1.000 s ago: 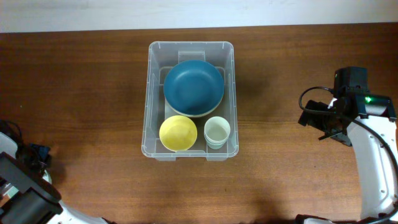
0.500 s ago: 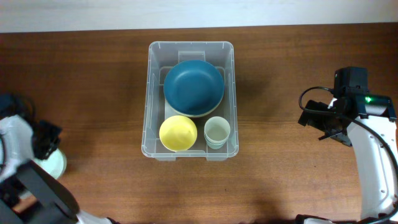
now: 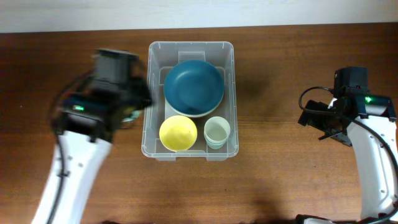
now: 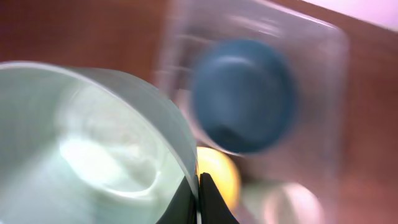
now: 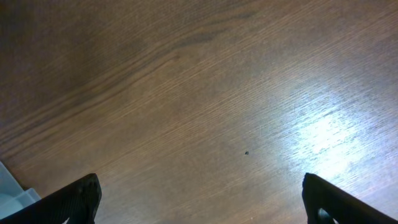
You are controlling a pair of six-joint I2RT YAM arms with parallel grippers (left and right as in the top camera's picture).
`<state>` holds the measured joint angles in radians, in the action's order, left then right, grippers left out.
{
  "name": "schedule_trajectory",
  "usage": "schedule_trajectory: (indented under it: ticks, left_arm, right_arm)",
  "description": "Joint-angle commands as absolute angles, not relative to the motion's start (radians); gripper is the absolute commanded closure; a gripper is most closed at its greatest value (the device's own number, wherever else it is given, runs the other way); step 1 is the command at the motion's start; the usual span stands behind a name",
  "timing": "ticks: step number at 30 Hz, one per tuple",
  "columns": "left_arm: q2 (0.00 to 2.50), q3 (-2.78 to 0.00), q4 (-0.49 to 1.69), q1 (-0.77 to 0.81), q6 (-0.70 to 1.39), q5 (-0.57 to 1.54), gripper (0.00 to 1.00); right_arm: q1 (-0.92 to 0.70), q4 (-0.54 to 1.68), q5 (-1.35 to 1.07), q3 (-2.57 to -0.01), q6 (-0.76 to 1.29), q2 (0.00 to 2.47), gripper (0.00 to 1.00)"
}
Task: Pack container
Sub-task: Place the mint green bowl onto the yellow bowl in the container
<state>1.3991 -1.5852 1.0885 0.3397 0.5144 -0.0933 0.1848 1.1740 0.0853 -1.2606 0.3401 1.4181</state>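
The clear plastic container [image 3: 190, 44] stands mid-table and holds a large blue bowl [image 3: 193, 86], a yellow bowl [image 3: 178, 132] and a pale cup [image 3: 217, 130]. My left gripper [image 3: 132, 109] is just outside the container's left wall, blurred by motion. In the left wrist view it [image 4: 199, 200] is shut on the rim of a pale green bowl [image 4: 81, 143], with the container [image 4: 326, 46], the blue bowl [image 4: 242, 93] and the yellow bowl [image 4: 217, 174] below and beyond. My right gripper [image 3: 314, 121] is open and empty over bare wood [image 5: 202, 199].
The brown wooden table [image 3: 292, 62] runs to a pale wall strip at the back. A corner of the container shows at the lower left of the right wrist view [image 5: 9, 186]. The right arm's cable loops beside its wrist [image 3: 308, 99].
My left arm has swung from the table's far left edge up and right to the container's left wall, carrying the pale green bowl. The right arm has not moved.
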Motion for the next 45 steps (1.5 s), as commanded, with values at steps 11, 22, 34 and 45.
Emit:
schedule_trajectory:
  ticks: [11, 22, 34, 45]
  left_arm:
    - [1.689, -1.674, 1.160, 0.612, 0.610, -0.049, 0.99]
    - [1.782, -1.671, 1.246, 0.569, 0.613, 0.010, 0.99]
    - [1.821, -1.703, 1.285, 0.556, 0.575, -0.018, 0.47]
    - [1.602, -1.924, 1.417, 0.234, 0.574, -0.259, 0.45]
  right_arm:
    - [0.190, 1.175, 0.086, -1.273, 0.345, 1.403, 0.01]
    - [0.190, 1.175, 0.086, -1.273, 0.345, 1.403, 0.01]
    - [0.190, 1.175, 0.086, -1.273, 0.345, 1.403, 0.01]
    - [0.189, 1.118, 0.063, -1.273, 0.314, 1.403, 0.14]
